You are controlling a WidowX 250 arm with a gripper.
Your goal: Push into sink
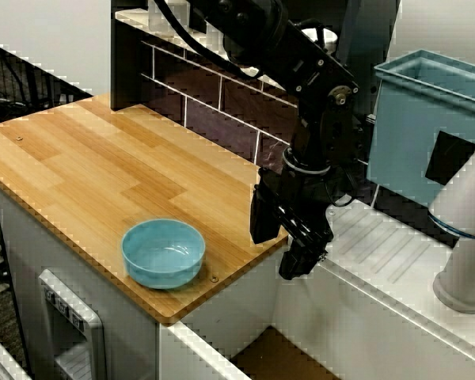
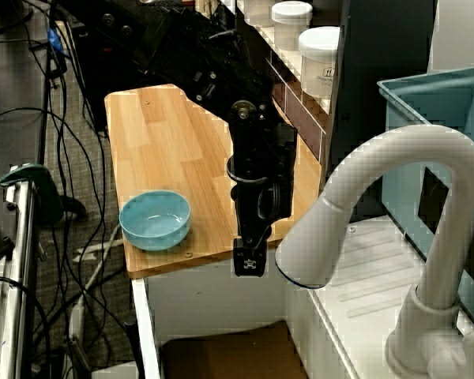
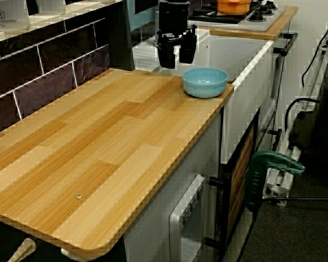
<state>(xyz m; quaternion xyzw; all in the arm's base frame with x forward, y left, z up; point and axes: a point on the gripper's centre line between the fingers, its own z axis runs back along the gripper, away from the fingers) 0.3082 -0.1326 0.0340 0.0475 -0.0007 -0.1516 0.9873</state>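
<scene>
Pincer (image 3: 176,50) noted widely parted, empty; blue bowl (image 3: 205,82) beside it should be approached from the side away from the sink (image 1: 281,356).

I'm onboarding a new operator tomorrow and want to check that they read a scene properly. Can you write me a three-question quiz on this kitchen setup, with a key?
1. True or false: the blue bowl already lies in the sink.
2. Where does the gripper hang? A) above the sink side, past the counter's edge; B) inside the bowl; C) over the stove.
3. Fill in: the bowl rests on the wooden ___, near its corner beside the sink.

Key
1. False: it sits upright on the wood, apparently empty.
2. A. It touches nothing, its fingers wide apart.
3. Counter.
</scene>
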